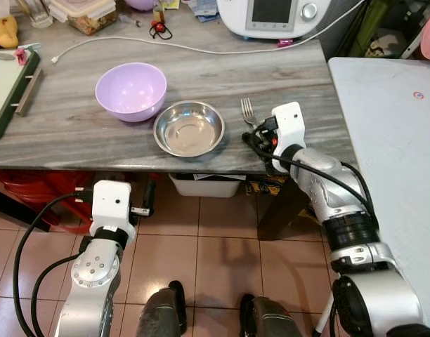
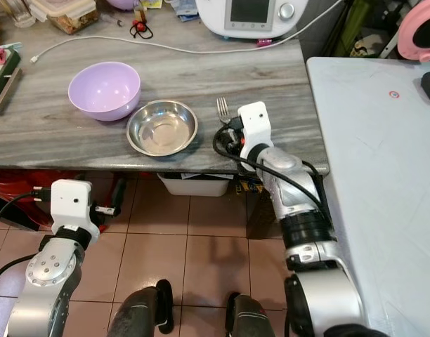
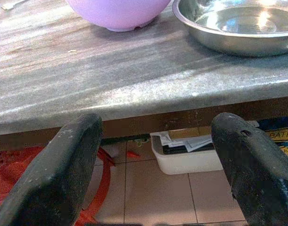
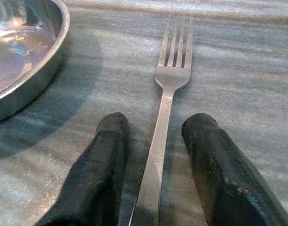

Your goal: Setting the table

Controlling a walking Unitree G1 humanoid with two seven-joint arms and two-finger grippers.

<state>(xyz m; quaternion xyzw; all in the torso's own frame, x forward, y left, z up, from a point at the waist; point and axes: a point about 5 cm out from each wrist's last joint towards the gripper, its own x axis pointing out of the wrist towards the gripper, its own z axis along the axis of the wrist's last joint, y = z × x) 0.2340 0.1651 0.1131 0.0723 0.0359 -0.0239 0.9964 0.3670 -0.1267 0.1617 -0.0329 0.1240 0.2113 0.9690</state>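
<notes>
- Left gripper (image 3: 153, 160) hangs in front of the table (image 1: 74, 126) edge, fingers spread wide and empty, well short of the tableware.
- Purple bowl (image 1: 131, 90) sits toward the left on the tabletop, with the steel bowl (image 1: 189, 128) touching or nearly touching its right side.
- Fork (image 4: 165, 101) lies flat just right of the steel bowl, tines pointing away from the robot, handle running straight back between the fingers.
- Right gripper (image 4: 156, 136) rests low on the table, jaws apart on either side of the handle, not clamped; clearly the nearer arm, and lined up with the fork's long axis.
</notes>
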